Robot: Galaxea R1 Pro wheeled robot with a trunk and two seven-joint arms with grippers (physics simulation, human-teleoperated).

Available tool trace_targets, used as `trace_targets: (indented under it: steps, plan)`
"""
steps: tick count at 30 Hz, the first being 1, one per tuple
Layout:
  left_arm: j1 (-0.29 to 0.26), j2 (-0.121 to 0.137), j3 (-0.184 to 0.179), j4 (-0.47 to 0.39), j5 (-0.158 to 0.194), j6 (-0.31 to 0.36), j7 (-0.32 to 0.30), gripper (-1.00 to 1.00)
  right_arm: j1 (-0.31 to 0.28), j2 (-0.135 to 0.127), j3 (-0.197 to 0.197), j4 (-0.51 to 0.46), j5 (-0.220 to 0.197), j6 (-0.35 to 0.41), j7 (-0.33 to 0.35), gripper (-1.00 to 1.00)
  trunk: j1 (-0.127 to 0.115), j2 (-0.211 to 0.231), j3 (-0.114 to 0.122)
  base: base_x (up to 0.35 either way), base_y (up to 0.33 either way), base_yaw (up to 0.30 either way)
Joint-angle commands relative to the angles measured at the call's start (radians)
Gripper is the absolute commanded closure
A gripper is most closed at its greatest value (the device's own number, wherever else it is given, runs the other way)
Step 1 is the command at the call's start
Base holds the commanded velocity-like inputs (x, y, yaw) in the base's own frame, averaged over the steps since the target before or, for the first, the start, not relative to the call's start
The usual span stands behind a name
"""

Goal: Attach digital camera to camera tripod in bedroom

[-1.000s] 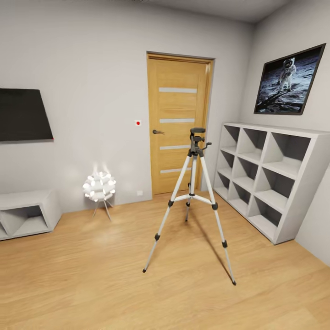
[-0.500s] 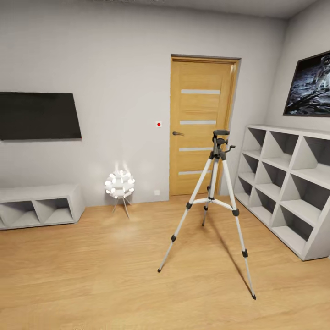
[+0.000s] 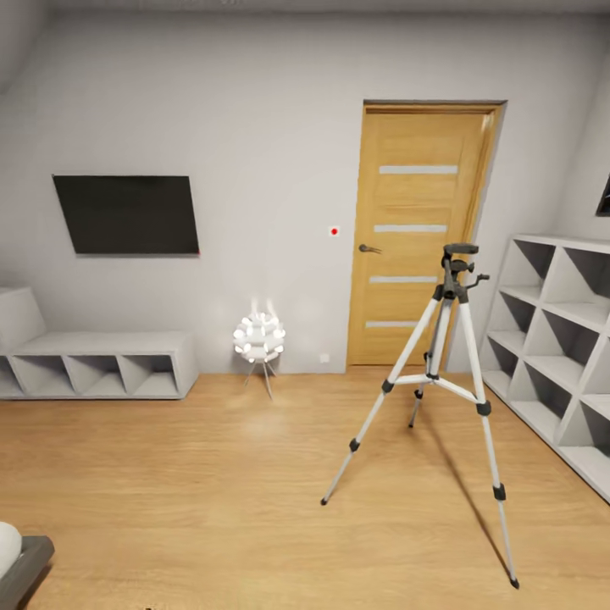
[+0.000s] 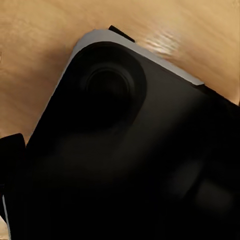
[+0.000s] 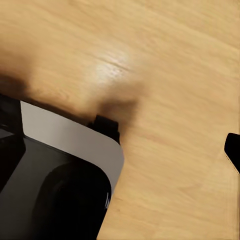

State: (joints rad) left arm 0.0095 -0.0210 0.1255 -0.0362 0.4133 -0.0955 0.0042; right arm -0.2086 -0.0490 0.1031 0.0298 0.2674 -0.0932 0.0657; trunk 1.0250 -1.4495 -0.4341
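The camera tripod [image 3: 451,373] stands upright on the wooden floor [image 3: 212,491] between the door [image 3: 419,237] and the cube shelf [image 3: 559,339]. Judgement: light, top-heavy, easily tipped; steady it by the centre column below the head. State of both jaws: cannot tell.

floor: light wooden plank floor [image 3: 195,491] | on it: camera tripod [image 3: 445,373] on three spread silver legs, black feet down; small white-globed floor lamp [image 3: 259,339] near the wall; low grey-white cubby bench [image 3: 102,364]; tall grey-white cubby shelf [image 3: 559,339] just beside the tripod | grippers: unseen, no relative placing possible
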Motion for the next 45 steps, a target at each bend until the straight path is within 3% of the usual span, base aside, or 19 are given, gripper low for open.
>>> trace_targets:
  steps: [1, 4, 6, 10, 45]
  plan:
    - [0.001, 0.0, 0.01, -0.002, 0.028, -0.001, 0.0, -1.0, -0.002, 0.0, 0.008, 0.003, -0.001, -0.005, 0.001, -1.0, 0.0, -0.001, -0.001, 0.0, 0.0, 0.3]
    - [0.001, 0.003, 0.011, -0.002, 0.089, -0.001, 0.0, -1.0, -0.002, 0.0, 0.007, 0.004, -0.002, -0.005, 0.0, -1.0, 0.0, -0.001, -0.001, 0.0, 0.0, 0.3]
    - [0.001, 0.004, 0.011, -0.002, 0.149, -0.003, 0.0, -1.0, -0.002, -0.001, 0.006, 0.004, -0.003, -0.006, -0.001, -1.0, 0.0, -0.001, -0.001, 0.0, 0.0, 0.3]
    - [0.001, 0.005, 0.012, -0.002, 0.174, -0.004, 0.0, -1.0, -0.002, -0.001, 0.006, 0.004, -0.005, -0.007, -0.001, -1.0, 0.0, -0.001, -0.001, 0.0, 0.0, 0.3]
    - [0.001, 0.013, 0.006, -0.004, 0.174, -0.003, -0.001, -1.0, 0.015, -0.005, 0.005, 0.004, -0.007, -0.015, 0.0, -1.0, 0.0, -0.001, 0.008, 0.0, 0.0, 0.3]
